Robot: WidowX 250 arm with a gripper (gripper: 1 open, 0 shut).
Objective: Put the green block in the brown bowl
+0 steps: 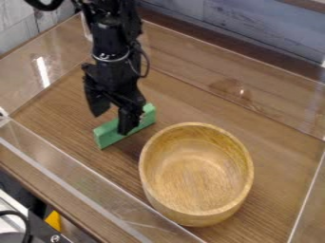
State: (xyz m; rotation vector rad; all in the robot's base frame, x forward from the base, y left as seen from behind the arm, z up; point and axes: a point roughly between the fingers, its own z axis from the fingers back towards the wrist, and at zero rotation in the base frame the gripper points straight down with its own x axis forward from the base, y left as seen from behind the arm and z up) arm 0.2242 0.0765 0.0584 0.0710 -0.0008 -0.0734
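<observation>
The green block (112,137) is a flat green bar lying on the wooden table, just left of the brown bowl (196,172). My gripper (113,116) hangs straight above the block, its two black fingers open and straddling the block's middle. One finger (129,119) hides part of the block's middle. Nothing is held. The light-brown wooden bowl stands empty, upright, at the front right.
A clear plastic wall (89,195) runs along the table's front and left edges. A grey panelled wall (254,24) stands behind the table. Dark cables (15,223) lie beyond the front-left corner.
</observation>
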